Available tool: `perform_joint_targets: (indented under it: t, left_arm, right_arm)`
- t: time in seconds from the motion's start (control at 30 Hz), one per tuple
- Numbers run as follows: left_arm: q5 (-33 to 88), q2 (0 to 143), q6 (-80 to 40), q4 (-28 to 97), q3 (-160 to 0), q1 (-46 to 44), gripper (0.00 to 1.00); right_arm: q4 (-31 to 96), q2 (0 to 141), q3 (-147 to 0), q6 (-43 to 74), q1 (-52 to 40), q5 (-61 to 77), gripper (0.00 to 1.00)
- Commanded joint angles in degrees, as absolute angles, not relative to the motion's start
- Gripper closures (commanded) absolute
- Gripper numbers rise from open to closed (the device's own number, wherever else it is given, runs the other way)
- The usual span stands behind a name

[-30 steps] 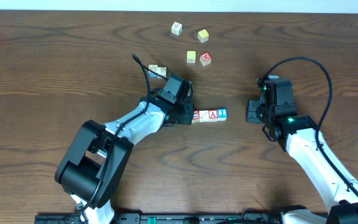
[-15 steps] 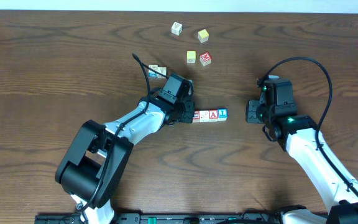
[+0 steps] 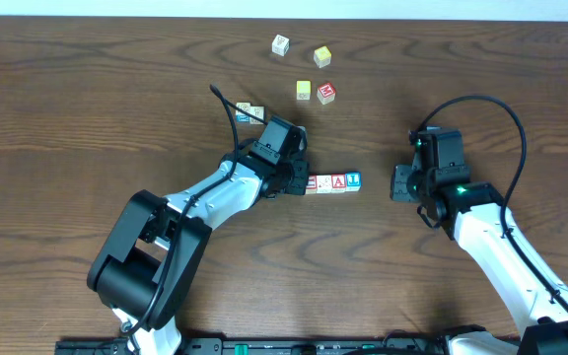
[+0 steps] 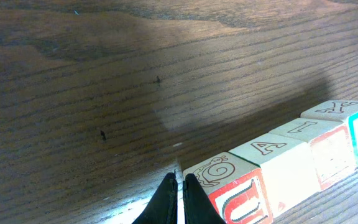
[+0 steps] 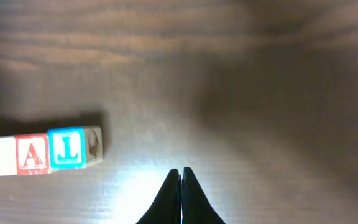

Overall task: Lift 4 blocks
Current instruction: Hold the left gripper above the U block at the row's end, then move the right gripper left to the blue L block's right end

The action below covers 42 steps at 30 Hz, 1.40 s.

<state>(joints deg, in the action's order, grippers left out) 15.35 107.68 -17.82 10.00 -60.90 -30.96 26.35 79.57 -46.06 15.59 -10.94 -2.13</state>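
Four blocks (image 3: 331,182) touching in a row at overhead centre, left end partly hidden | left gripper (image 3: 300,185) fingers pressed together, empty, just beside that end | right gripper (image 3: 399,183) likewise closed, empty, well right | wrist views crop the row.

A block (image 5: 32,153) is red-framed; end block (image 5: 66,149) blue-lettered.

The whole view is taken up by a dark brown, wood-grained counter (image 3: 67,99). A pale strip (image 3: 284,8) is seen along its far edge, though what it is cannot be told. A bright patch of reflected light (image 5: 145,179) is cast just beside the right hand (image 5: 180,170). Two small dark specks (image 4: 158,79) are seen ahead of the left hand (image 4: 178,177), beside a paler sheen.
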Motion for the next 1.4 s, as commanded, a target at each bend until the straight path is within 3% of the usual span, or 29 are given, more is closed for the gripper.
perform_joint_targets:
  t: [0.0,0.43,1.37]
  left_arm:
    - [16.08,107.81,-17.91,9.91,-62.13,-30.98,0.93]
    - [16.05,107.81,-17.91,9.80,-62.13,-30.98,0.93]
    - [16.01,107.81,-17.91,9.76,-62.13,-30.98,0.93]
  right_arm:
    - [26.89,79.09,-47.05,17.74,-10.52,-0.80,0.99]
    - [21.47,89.23,-47.03,18.79,-10.59,8.78,0.99]
    - [13.98,94.85,-47.03,10.39,-10.72,17.23,0.99]
